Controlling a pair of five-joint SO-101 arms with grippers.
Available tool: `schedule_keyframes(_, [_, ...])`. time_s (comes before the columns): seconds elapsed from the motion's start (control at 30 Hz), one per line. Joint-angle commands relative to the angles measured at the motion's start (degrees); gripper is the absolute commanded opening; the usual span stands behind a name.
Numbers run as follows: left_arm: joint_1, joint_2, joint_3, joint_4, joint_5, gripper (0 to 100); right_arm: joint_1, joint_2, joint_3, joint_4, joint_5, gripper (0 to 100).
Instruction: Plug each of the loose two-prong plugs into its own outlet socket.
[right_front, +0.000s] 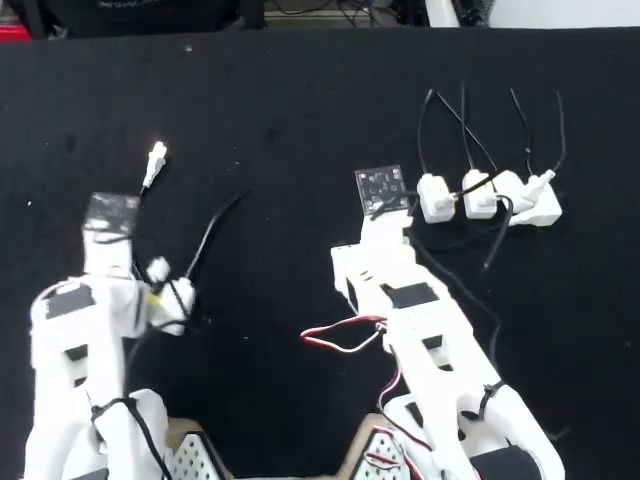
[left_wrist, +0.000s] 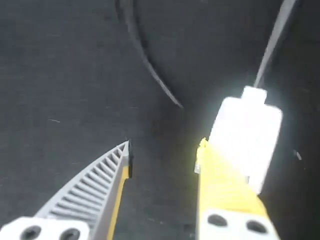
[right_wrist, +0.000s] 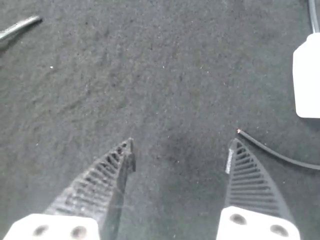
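Note:
My left gripper (left_wrist: 162, 150) is open just above the black cloth, with nothing between its fingers. A white socket block lies against the outer side of its yellow-taped finger (left_wrist: 225, 195), its thin cord running away from me. In the high view a loose white plug (right_front: 155, 160) lies just beyond the tip of the left arm (right_front: 75, 330). My right gripper (right_wrist: 180, 145) is open over bare cloth, with a white socket block (right_wrist: 307, 75) off to one side. The row of white outlet sockets (right_front: 490, 200) sits right of the right arm (right_front: 400, 290).
Black cords (right_front: 465, 120) rise from the socket row toward the table's far edge. A loose black cord (right_front: 215, 230) lies between the arms, and another cord end (right_wrist: 260, 145) rests by my right fingertip. Red and white wires (right_front: 340, 335) loop beside the right arm.

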Motion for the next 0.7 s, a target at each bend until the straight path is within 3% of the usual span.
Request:
schedule_keyframes(0.0, [11.4,-1.3,-0.8,7.2,1.3,21,-0.6,-2.3,-3.0,-1.3,-0.2,27.6])
schedule_keyframes(0.13, [19.9,-1.3,-5.2,13.5,8.5,21,-0.6,-2.3,-2.9,-1.3,-0.2,27.6])
schedule_keyframes(0.3, [26.6,-1.3,-10.3,19.0,12.6,21,-0.6,-2.3,-2.9,-1.3,-0.2,27.6])
schedule_keyframes(0.43, [23.6,-1.1,-17.3,20.6,12.6,21,-0.6,-2.2,-2.9,-1.3,-0.2,27.6])
schedule_keyframes(0.53, [19.0,-0.5,-19.0,14.2,12.8,22,-0.6,-2.1,-2.9,-1.3,-0.2,27.6])
schedule_keyframes(0.67, [22.4,-0.5,-13.8,3.2,13.0,22,-0.6,-2.1,-2.9,-1.3,-0.2,27.6])
